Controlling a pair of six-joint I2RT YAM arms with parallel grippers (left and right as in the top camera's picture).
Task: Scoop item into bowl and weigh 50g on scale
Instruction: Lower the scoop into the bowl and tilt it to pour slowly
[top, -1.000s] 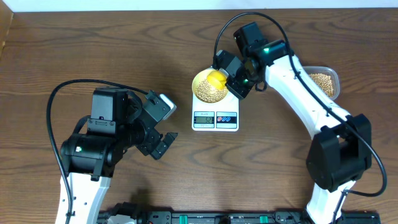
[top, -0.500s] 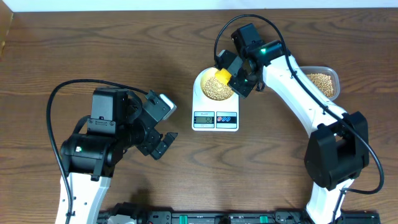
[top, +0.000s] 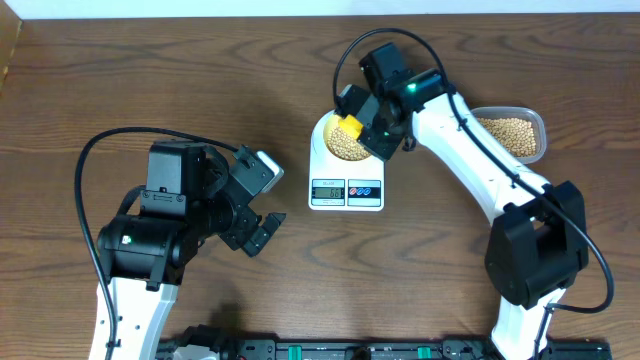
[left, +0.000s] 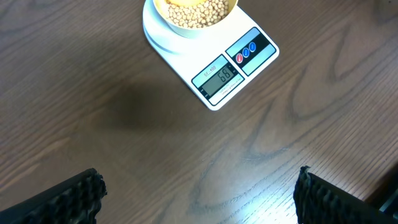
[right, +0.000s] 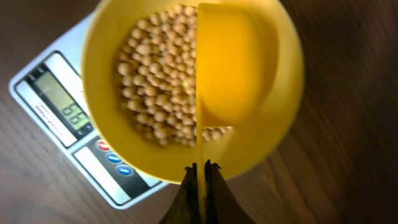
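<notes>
Tan beans (right: 155, 93), yellow bowl (right: 281, 109) + spoon (right: 227, 68), white scale (left: 186, 57) w/ red/blue btns (left: 247, 51), brown table (left: 93, 93)

Glossy yellow plastic bowl (right: 273, 143), smooth white plastic scale (left: 186, 60), matt wood-grain table (left: 124, 130)

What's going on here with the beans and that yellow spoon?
The right gripper is shut on the handle of a yellow spoon, holding it tipped sideways over the bowl. The bowl sits on the scale and is well filled with beans. The spoon looks empty. The display reads 66, which seems past the fifty-gram target. More beans sit in a clear tub nearby. The left gripper hangs open over the table, holding nothing.
</notes>
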